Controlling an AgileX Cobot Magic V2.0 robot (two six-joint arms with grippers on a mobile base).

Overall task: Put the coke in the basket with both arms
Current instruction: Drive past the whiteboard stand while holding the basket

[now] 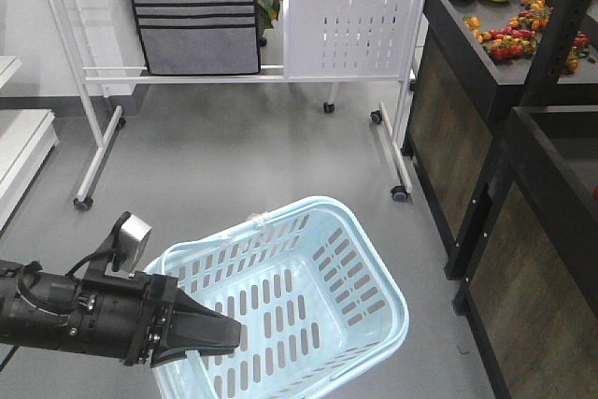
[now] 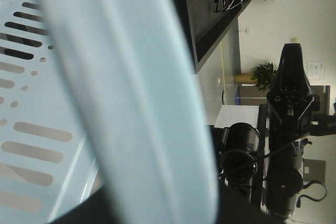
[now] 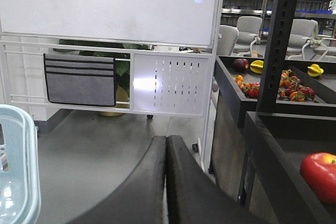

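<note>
Coke unseen (nothing placed yet) | basket [image 1: 378, 259] empty, rim clamped in left gripper [image 1: 229, 334] jaws | right gripper [image 3: 166, 139] jaws pressed together, empty

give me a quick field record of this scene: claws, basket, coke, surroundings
left claw: appears closed on the basket's near rim in the front view
right claw: shut, holding nothing, pointing towards the whiteboard stand
basket: light blue, slotted, nothing visible inside
coke: not in any view
shelves: black, on the right, upper level holding mixed fruit
red apple: on the lower level
</note>
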